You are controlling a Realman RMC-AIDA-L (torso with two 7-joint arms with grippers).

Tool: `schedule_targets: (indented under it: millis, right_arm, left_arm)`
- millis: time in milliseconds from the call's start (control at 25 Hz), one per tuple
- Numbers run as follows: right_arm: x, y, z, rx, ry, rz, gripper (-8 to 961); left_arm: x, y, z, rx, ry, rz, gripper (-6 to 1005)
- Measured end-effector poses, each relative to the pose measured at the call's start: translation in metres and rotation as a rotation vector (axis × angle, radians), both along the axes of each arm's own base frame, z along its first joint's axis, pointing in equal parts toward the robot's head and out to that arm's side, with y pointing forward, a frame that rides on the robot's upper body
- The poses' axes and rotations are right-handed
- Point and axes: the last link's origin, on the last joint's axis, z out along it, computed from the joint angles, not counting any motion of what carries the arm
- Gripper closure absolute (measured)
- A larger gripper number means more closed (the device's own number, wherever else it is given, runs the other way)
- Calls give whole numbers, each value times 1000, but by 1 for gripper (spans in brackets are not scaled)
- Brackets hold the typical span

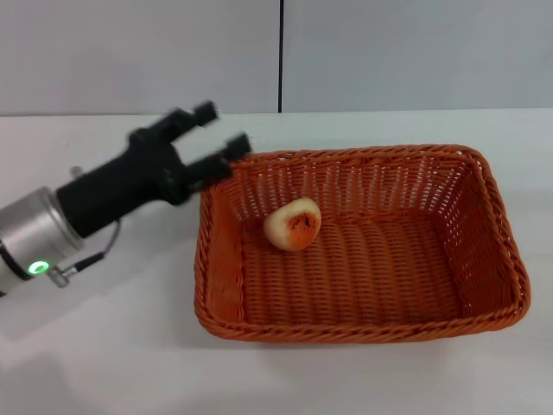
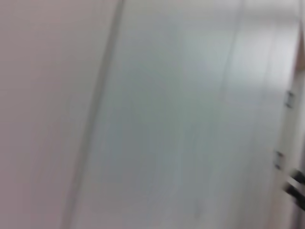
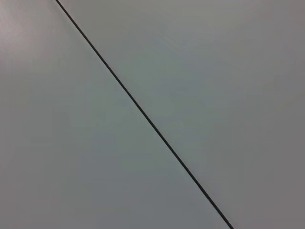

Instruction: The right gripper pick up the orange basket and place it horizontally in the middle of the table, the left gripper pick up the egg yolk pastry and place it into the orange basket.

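The orange basket (image 1: 363,246) lies lengthwise across the middle of the white table (image 1: 104,363) in the head view. Inside it, near its left end, rests the egg yolk pastry (image 1: 293,223), pale with an orange-red speckled patch facing me. My left gripper (image 1: 220,132) hangs open and empty just outside the basket's far left corner, above the rim, apart from the pastry. The right gripper is out of view. Both wrist views show mostly wall.
A grey wall with a dark vertical seam (image 1: 281,56) stands behind the table. Bare tabletop lies to the left of the basket, under my left arm (image 1: 52,229), and along the front edge.
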Motion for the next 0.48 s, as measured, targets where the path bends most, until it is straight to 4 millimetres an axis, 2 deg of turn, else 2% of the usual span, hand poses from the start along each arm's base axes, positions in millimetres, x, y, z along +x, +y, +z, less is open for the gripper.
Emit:
schedule_targets:
  millis: [120,200,240,320,480]
  right_arm:
    - [1,-1,0,0,0,-2,345]
    - [1,-2,0,1,1,-5,345]
    - [1,-2,0,1,1,-5,345]
    - [2,-3,1,5,2,-8,345]
    - [3,-4,1,10,3,-10,345]
  left_arm:
    - [-10,-2,11,92,-25,46,211]
    - [-30,-8,34,292,-76,150,206]
    - [-30,-8,34,292,-76,150,203]
    - [-50,-18,52,471,-122,260,197]
    - [-65,-28,65,609,-156,356,186]
